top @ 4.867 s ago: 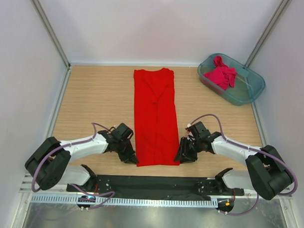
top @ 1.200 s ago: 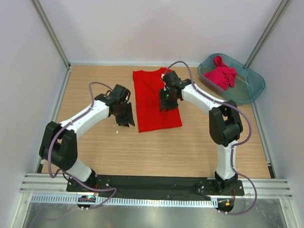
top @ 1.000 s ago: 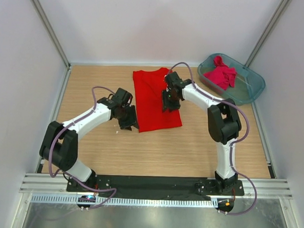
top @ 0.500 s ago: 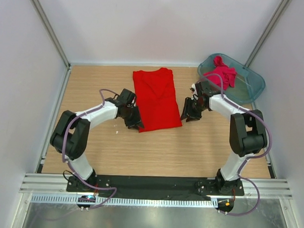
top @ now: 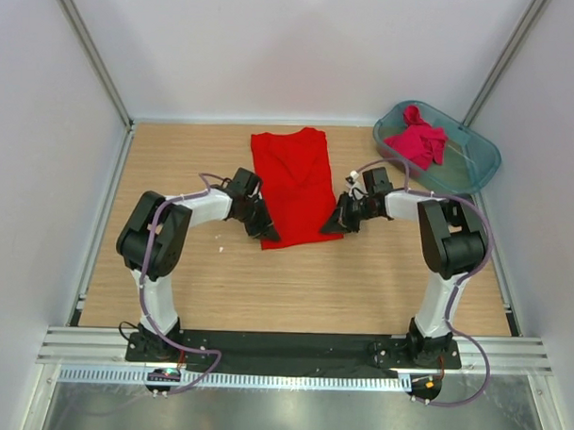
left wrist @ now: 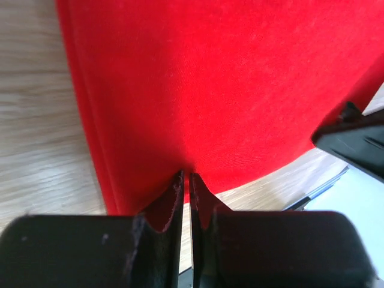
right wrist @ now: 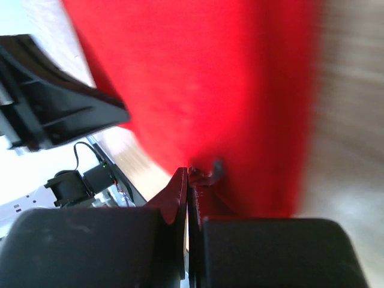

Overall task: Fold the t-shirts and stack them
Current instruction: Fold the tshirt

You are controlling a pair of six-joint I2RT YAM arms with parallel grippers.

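Top external: left hand (top: 269,238), right hand (top: 331,226) closed empty over red t-shirt (top: 293,177) near corners.

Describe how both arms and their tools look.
The left arm and right arm have white links, bulky black joints and a looping mauve cable each. The left tool and right tool are black with thin tapered fingers.

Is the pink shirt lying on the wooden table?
No, the pink shirt sits bunched inside the teal tub, away from the red shirt.
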